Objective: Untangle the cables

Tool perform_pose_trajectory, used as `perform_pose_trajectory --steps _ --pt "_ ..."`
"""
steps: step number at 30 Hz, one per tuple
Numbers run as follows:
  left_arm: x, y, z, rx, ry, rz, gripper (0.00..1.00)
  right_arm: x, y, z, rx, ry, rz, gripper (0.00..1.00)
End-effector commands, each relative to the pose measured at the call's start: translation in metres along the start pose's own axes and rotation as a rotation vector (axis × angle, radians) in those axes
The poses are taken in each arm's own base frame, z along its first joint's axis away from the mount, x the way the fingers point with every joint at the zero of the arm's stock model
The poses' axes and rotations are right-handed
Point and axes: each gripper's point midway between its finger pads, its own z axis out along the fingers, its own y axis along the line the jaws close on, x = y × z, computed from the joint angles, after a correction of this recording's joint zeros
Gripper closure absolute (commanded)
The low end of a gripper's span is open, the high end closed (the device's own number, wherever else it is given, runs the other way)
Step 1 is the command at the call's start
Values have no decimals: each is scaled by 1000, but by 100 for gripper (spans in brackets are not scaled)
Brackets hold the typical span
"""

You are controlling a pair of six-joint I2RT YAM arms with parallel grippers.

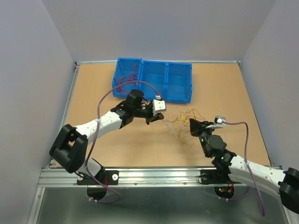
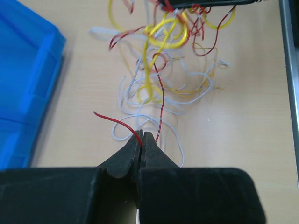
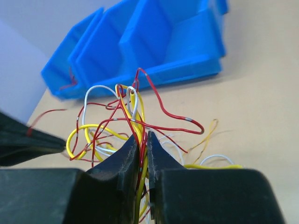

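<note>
Red wire (image 2: 161,105) is pinched in our left gripper (image 2: 141,140), its length running straight ahead into the cables (image 2: 163,70). Our right gripper (image 3: 142,144) clamps several of their strands from the opposite side.

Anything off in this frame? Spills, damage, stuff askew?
Nothing damaged or spilled. The only mess is the tangle of thin red, yellow and white cables, knotted on the wooden table between the arms. The left gripper pinches one red cable; the right gripper clamps several. The blue plastic bins sit straight.
</note>
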Motion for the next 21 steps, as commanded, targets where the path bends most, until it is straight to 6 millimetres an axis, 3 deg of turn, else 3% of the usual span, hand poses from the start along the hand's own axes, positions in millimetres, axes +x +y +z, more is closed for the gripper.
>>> perform_pose_trajectory --steps 1,4,9,12,13,16,19,21 --pt "-42 32 -39 -138 -108 -15 100 -26 -66 -12 360 -169 88 91" --pt "-50 65 -73 -230 -169 -64 100 -44 -91 -27 504 -261 135 91" --pt "-62 91 -109 -381 -246 -106 100 -57 -111 -45 573 -352 174 91" --pt "-78 94 -132 -478 -306 -71 100 -58 -114 -49 564 -367 191 79" --pt "-75 93 -134 -496 -309 -75 100 -60 -114 -50 560 -376 202 78" --pt "-91 92 -152 -564 -362 -37 100 -60 -114 -50 554 -373 202 71" --pt "-97 79 -157 -553 -396 -1 100 -60 -113 -49 557 -370 200 35" --pt "-103 64 -153 -473 -415 38 100 -58 -111 -47 551 -350 188 22"
